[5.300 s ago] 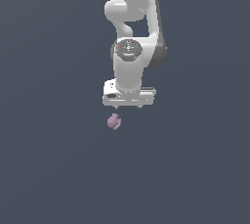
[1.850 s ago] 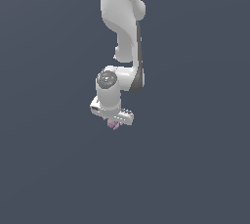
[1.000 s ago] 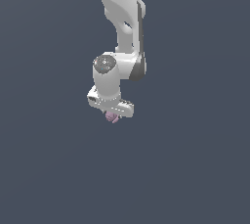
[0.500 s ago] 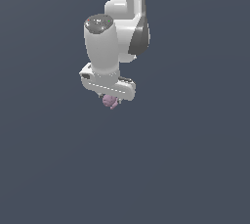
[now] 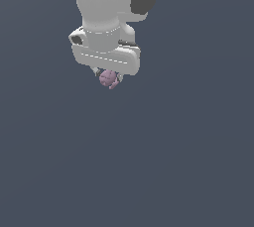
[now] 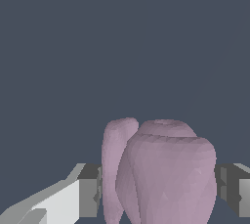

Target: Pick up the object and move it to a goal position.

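The object (image 5: 108, 79), a small lumpy mauve-pink blob, hangs just under the white hand of the arm in the exterior view, high and a little toward that view's left. My gripper (image 5: 107, 78) is shut on it, and the hand's body hides most of the fingers there. In the wrist view the object (image 6: 161, 174) looms large between the two grey fingertips (image 6: 89, 190), which press on it from either side.
Around the arm there is only a flat, dark grey-blue background in both views. No table edge, container or other thing shows.
The arm has risen and come closer to the exterior camera, carrying the object up with it. Five seconds ago the object lay apart, below the open hand.
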### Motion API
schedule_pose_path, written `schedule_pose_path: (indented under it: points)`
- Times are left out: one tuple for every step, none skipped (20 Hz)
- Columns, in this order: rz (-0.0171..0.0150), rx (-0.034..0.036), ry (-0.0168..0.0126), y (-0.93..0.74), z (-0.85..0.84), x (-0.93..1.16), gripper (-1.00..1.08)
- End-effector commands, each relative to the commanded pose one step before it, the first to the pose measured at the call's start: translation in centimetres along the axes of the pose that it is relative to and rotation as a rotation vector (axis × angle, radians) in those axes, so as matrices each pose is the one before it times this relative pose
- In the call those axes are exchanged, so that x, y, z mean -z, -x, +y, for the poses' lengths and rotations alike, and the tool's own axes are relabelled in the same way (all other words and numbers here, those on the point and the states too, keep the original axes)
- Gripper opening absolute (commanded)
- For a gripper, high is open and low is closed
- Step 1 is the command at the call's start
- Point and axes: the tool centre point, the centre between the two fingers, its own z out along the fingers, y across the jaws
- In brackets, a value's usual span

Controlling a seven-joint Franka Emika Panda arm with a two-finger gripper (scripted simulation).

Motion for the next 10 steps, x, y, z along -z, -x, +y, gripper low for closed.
schedule_pose_path:
  points:
    - [-0.00092, -0.00015, 0.00052, 0.240, 0.096, 2.790, -1.00]
    - [0.00000, 0.00000, 0.00000, 0.064, 0.027, 1.085, -1.00]
    - [0.00000, 0.00000, 0.00000, 0.060, 0.026, 1.077, -1.00]
    - [0.00000, 0.00000, 0.00000, 0.057, 0.025, 1.069, -1.00]
    - [0.00000, 0.00000, 0.00000, 0.053, 0.024, 1.062, -1.00]
    - [0.00000, 0.00000, 0.00000, 0.049, 0.022, 1.054, -1.00]
    - [0.00000, 0.00000, 0.00000, 0.044, 0.021, 1.041, -1.00]
    - [0.00000, 0.00000, 0.00000, 0.038, 0.018, 0.991, -1.00]
    - [-0.00019, 0.00045, -0.00005, 0.029, -0.007, 0.921, -1.00]
    - [0.00000, 0.00000, 0.00000, 0.026, 0.014, 0.872, -1.00]
